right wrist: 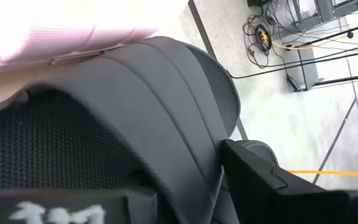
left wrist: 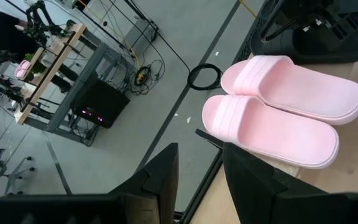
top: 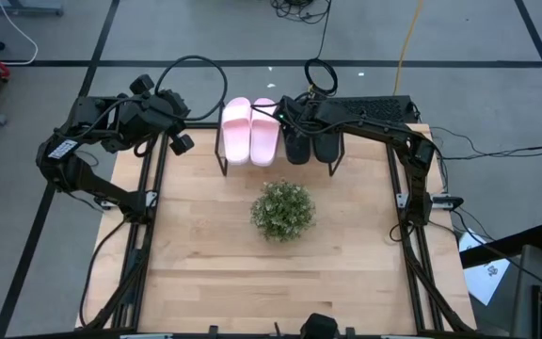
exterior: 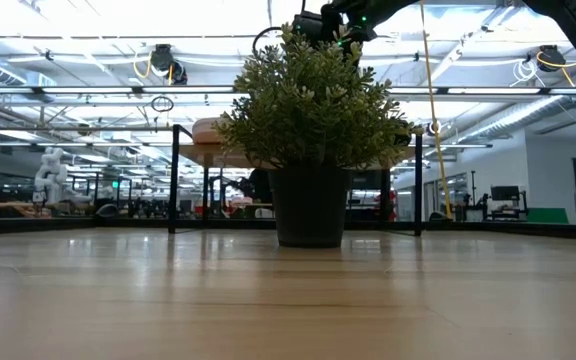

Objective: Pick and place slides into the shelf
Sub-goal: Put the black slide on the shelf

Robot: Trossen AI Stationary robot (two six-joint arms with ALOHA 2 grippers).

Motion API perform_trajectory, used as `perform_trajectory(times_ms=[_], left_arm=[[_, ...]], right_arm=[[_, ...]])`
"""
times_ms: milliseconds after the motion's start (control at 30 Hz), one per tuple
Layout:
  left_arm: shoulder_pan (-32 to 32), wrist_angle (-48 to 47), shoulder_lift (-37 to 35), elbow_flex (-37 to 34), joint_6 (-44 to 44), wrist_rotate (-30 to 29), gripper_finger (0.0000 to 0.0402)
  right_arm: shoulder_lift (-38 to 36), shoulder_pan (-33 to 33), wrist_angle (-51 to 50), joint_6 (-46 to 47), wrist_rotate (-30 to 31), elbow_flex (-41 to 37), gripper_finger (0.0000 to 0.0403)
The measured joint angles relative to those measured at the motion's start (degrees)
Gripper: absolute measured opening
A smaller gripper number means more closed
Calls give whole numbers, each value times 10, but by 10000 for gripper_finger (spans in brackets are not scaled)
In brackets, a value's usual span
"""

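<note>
The pink pair of slides [top: 250,130] [left wrist: 278,115] lies sole-down, side by side, on the shelf [top: 222,155] [exterior: 206,135] at the table's far edge. The black pair [top: 310,143] lies right of it on the same shelf. My right gripper [top: 285,115] [right wrist: 201,186] reaches in from the right, over the far end of the left black slide [right wrist: 135,106], and is shut on it. My left gripper [top: 181,139] [left wrist: 201,149] hovers open, left of the shelf and off the pink pair, with nothing in it. My right gripper has the left black slide by the side of its broad strap [right wrist: 191,168]. One finger [right wrist: 272,186] shows outside the strap. The other is hidden behind the strap, so it seems to be inside. In the high view the slide lies flat on the shelf.
A potted green plant [top: 282,209] [exterior: 308,120] stands mid-table, just in front of the shelf. It blocks the low view of the shelf's middle. Bare wooden tabletop [top: 252,282] lies toward the near edge. Cables [top: 313,71] lie on the floor beyond the far edge.
</note>
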Motion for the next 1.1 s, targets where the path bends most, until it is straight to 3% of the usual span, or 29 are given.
perform_trajectory(times_ms=[867, 1100], left_arm=[[0, 0, 0, 0, 9, 0, 134], [0, 0, 0, 0, 9, 0, 134]], right_arm=[[-4, 25, 32, -68, -10, -41, 120], [-4, 26, 34, -71, -9, -41, 166]])
